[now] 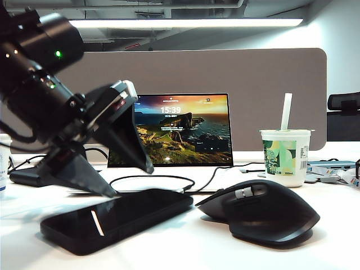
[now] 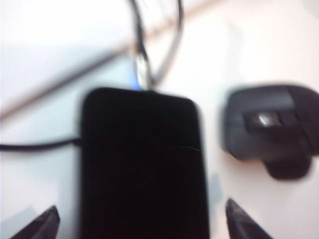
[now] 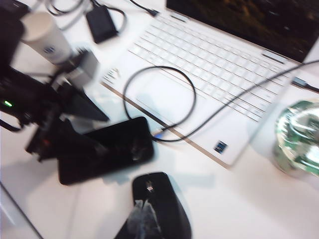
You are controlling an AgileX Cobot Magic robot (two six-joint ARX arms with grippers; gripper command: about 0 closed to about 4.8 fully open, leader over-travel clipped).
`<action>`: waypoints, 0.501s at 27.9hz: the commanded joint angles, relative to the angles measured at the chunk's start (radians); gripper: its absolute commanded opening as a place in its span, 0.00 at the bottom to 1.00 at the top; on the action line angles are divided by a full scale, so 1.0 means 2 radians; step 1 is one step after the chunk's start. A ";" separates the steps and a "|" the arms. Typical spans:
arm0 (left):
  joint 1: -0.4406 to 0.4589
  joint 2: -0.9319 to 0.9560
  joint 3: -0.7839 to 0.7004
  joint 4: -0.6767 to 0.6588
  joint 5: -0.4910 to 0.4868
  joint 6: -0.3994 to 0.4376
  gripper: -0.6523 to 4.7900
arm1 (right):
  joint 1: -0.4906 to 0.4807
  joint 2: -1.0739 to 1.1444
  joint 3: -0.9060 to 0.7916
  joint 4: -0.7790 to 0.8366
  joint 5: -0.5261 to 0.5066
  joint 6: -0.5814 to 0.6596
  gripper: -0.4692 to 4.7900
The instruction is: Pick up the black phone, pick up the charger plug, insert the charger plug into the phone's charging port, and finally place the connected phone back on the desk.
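Phone flat on the bench, near left, screen up, just left of the mouse. Charger plug sits at the phone's far short edge with its cable looping over the laptop; looks seated in the port, but the left wrist view is too blurred to confirm.

Left pincer spread wide, 1 fingertip either side of the phone's near end, neither touching it, nothing gripped. Exterior view shows that arm low over the phone's left end.

Right pincer: blurred tips visible at the bottom of the right wrist view; reads as pressed together. Its camera looks down on the phone, mouse and laptop from well above.

Status, my read: pick-ups and insertion done, connected phone set down, so all 4 steps look complete. Left: pull the left arm clear without dragging the phone or cable. Cup far right, not involved.
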 commanded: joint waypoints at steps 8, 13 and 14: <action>-0.001 -0.127 0.003 -0.030 -0.134 0.034 0.17 | 0.001 -0.022 -0.027 -0.019 0.034 -0.036 0.09; -0.001 -0.217 0.003 -0.032 -0.159 0.034 0.11 | 0.001 -0.091 -0.096 0.030 0.045 -0.060 0.09; -0.001 -0.232 0.003 -0.032 -0.167 0.034 0.11 | 0.001 -0.109 -0.114 0.051 0.053 -0.062 0.09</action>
